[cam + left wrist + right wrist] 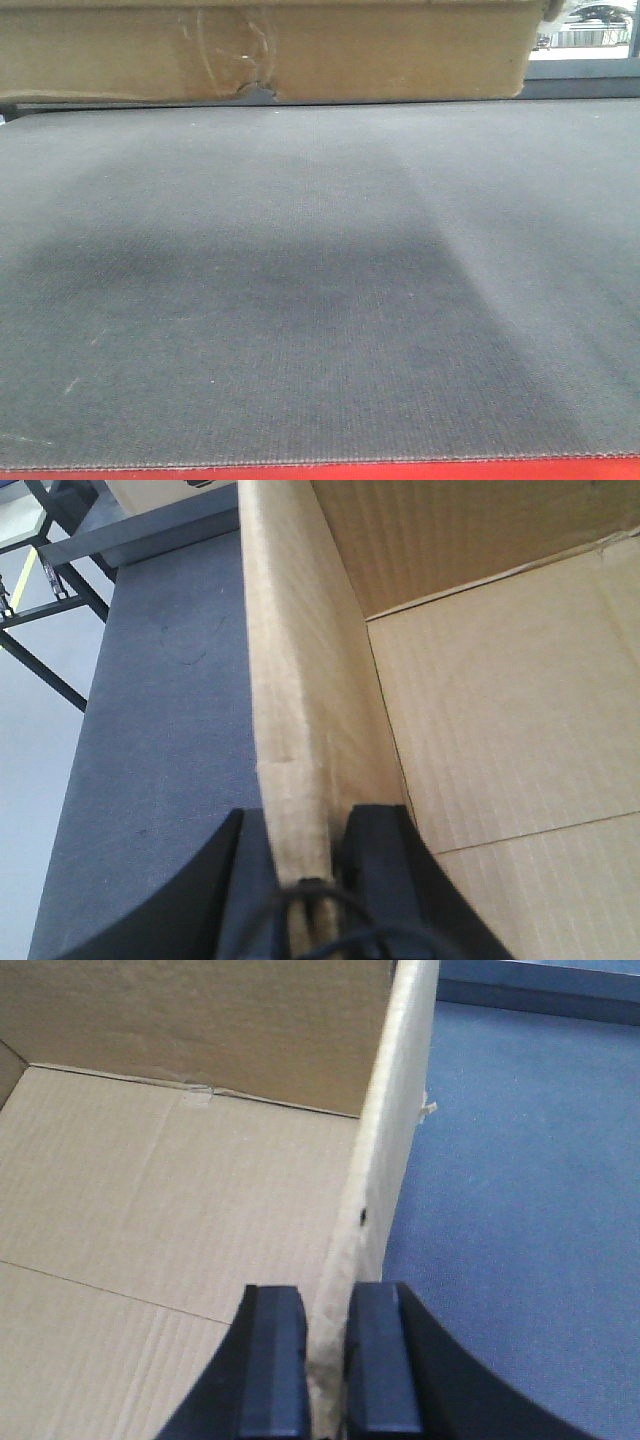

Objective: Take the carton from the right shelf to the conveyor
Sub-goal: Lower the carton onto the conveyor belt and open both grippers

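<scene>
Brown corrugated cardboard makes up the carton (300, 50), an open-topped box that fills the far edge of the front view. Its near side shows a scuffed, torn patch of tape (245, 70). It is held up above a dark grey woven belt (320, 300).

The left gripper (312, 865) is closed on the top edge of one carton wall. Its black fingers (385, 860) press the cardboard from both sides, one inside the box and one outside. The right gripper (326, 1345) pinches the opposite wall the same way, and its black fingers (275, 1360) sit tight against the frayed cardboard edge. Both wrist views look down into the bare carton floor, with a seam running across it.

The grey belt spreads toward the camera. A red strip (320, 472) runs along its near edge. Past the belt's left side stands a black metal frame (60, 590) over a pale floor. At the far right there is a bright window (590, 30).
</scene>
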Robot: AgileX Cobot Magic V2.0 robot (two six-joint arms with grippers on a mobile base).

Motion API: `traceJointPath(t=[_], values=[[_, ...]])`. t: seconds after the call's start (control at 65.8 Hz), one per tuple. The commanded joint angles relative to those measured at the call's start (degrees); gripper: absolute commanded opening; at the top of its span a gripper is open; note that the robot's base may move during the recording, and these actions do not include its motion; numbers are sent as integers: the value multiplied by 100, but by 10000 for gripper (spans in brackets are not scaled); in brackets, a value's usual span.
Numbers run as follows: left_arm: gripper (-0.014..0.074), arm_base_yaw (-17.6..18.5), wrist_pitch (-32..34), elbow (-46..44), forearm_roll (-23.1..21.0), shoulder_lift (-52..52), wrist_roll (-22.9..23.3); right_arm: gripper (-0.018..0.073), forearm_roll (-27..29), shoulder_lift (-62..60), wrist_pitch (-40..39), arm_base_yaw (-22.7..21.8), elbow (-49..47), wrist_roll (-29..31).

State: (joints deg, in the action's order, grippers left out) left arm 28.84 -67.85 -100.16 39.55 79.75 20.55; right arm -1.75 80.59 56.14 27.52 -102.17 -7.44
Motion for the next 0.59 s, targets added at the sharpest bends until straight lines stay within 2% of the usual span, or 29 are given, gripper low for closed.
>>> traceJointPath(t=[0.0,0.122,0.182,0.228,0.349,0.41,0.577], values=[[-20,-41,-211,-11,643,-57,-67,-57,-257,-116,-177,-36,-38,80],[-20,-41,-211,-11,554,-57,-67,-57,-227,-116,-302,-36,-38,80],[-20,-52,-211,-11,273,-57,-67,-57,-164,-116,-259,-36,-38,80],[-20,-82,-211,-11,-84,-57,-67,-57,-164,-116,-169,-36,-38,80],[-20,-397,130,-11,-1581,-14,-108,-57,-164,51,128,-161,-38,80],[-20,-591,357,-4,-1989,63,-245,-57,-164,208,265,-274,-38,80],[-20,-1028,656,-4,-2065,471,-258,-57,-164,788,342,-521,-38,80]])
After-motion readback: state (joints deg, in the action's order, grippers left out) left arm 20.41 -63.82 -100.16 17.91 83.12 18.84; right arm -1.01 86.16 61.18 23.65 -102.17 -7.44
